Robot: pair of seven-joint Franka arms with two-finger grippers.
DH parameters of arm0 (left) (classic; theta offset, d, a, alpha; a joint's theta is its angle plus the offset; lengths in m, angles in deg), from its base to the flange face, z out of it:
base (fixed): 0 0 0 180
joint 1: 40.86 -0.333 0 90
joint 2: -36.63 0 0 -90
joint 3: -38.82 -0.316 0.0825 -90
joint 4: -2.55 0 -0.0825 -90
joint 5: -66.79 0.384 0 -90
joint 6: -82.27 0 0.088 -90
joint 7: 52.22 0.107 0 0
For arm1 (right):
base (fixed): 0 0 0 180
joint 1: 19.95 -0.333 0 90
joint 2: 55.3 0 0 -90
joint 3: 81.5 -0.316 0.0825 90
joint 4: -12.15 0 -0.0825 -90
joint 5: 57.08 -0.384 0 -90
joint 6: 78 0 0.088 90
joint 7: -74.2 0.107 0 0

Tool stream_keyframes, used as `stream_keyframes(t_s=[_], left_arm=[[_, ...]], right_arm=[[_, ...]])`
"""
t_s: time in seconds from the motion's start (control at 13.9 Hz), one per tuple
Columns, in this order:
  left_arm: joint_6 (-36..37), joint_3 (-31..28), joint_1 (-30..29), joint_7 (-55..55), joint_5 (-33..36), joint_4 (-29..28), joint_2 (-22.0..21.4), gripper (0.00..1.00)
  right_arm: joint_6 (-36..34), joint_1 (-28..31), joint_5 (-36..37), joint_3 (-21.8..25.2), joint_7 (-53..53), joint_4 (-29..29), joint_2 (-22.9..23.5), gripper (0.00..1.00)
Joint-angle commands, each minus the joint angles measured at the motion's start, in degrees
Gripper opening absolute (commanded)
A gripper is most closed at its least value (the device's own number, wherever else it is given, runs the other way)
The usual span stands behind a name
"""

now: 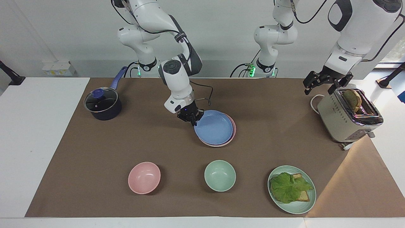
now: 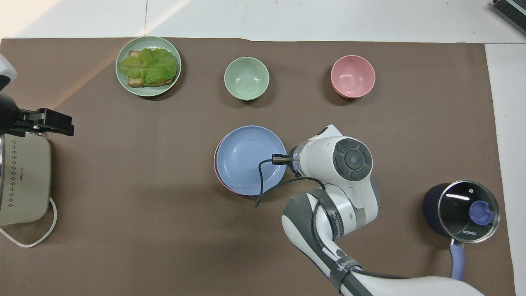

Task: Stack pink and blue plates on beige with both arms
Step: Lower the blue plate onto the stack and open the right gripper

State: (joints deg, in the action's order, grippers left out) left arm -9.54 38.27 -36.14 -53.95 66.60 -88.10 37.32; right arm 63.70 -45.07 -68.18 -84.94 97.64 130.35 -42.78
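Blue plate (image 1: 214, 127) is set on pink plate (image 1: 233, 128) mid-bench, rim gripped by right tool (image 1: 190, 117). Left tool (image 1: 326, 83) is held released over toaster (image 1: 348, 115), waiting.

Plain white wall (image 1: 221, 38) up top, white table (image 1: 31, 142) with a brown mat (image 1: 95, 142) over most of it – bit of window (image 1: 394, 52) at upper right, sunlight streak on the mat's lower-right corner.
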Motion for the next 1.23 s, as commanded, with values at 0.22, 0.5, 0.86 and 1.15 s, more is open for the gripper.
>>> stream_keyframes(t_s=[0.22,0.5,0.86,1.15], left_arm=[[0.7,0.5,-0.7,0.7,0.6,-0.1,-0.3,1.00],[0.7,0.5,-0.7,0.7,0.7,-0.1,-0.3,1.00],[0.7,0.5,-0.7,0.7,0.7,-0.1,-0.3,1.00],[0.7,0.5,-0.7,0.7,0.6,-0.1,-0.3,1.00]], right_arm=[[0.5,0.0,1.3,-0.3,2.8,0.2,-0.3,0.93],[0.6,0.0,1.3,-0.3,3.2,0.2,-0.1,0.65],[0.6,-0.1,0.8,-0.3,3.4,-0.3,0.1,0.64],[-1.4,0.7,0.6,-0.1,3.1,-0.9,-2.8,1.00]])
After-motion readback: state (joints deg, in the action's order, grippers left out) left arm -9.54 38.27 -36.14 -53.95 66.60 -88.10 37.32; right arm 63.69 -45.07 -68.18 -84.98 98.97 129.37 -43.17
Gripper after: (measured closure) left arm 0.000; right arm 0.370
